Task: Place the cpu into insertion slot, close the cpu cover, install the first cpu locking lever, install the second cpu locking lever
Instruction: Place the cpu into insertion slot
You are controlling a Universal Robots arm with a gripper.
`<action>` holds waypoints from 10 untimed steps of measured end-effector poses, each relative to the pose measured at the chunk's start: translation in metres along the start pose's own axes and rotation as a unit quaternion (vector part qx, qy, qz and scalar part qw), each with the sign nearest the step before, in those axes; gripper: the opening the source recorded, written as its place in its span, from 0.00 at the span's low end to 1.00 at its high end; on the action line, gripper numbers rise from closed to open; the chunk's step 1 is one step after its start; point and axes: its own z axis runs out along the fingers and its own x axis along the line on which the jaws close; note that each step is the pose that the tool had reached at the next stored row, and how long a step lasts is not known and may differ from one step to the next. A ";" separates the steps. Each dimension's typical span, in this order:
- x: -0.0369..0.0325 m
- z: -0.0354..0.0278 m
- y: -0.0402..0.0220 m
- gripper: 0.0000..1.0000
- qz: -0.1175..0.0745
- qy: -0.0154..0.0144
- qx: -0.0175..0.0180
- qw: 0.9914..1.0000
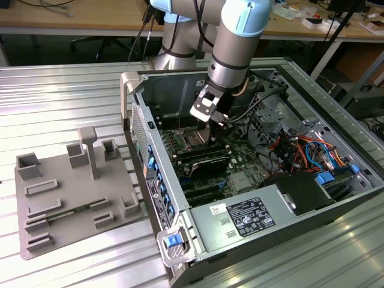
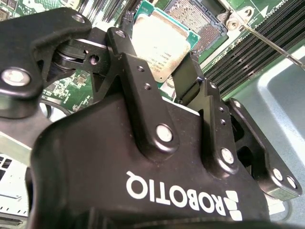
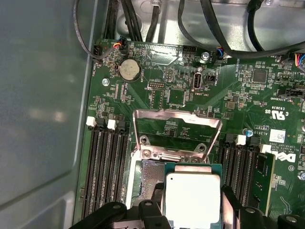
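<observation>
The cpu (image 3: 193,198), in the first wrist view, is clamped by two opposite edges between the gripper's (image 3: 193,210) part-open fingers. Its metal top faces up, just over the insertion slot (image 3: 147,179). It is square, with its edges parallel to the slot's. The cpu cover (image 3: 177,114) stands swung up beyond, leaving the slot open, and memory slots (image 3: 105,167) flank both sides. In the second wrist view bare pins show past the chip's far edge, and a thin locking lever (image 2: 271,43) runs off from the slot's corner. In the exterior view the arm reaches down inside the computer case (image 1: 150,156), well apart from its walls.
</observation>
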 end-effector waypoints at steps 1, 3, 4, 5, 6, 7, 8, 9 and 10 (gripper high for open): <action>0.0000 0.0000 0.0000 0.55 0.000 0.000 0.000 1.000; 0.0000 0.0000 0.0000 0.55 0.000 0.000 0.000 1.000; 0.0000 0.0000 0.0000 0.55 0.000 0.000 0.000 1.000; 0.0000 0.0000 0.0000 0.55 0.001 0.000 0.000 1.000; 0.0000 0.0000 0.0000 0.55 0.002 0.000 0.000 1.000; 0.0000 0.0000 0.0000 0.55 0.005 0.000 0.000 1.000; 0.0001 0.0000 0.0000 0.55 0.010 0.000 0.000 1.000; 0.0002 0.0001 0.0000 0.55 0.012 0.000 0.000 1.000; 0.0003 0.0001 0.0001 0.55 0.015 0.000 0.000 1.000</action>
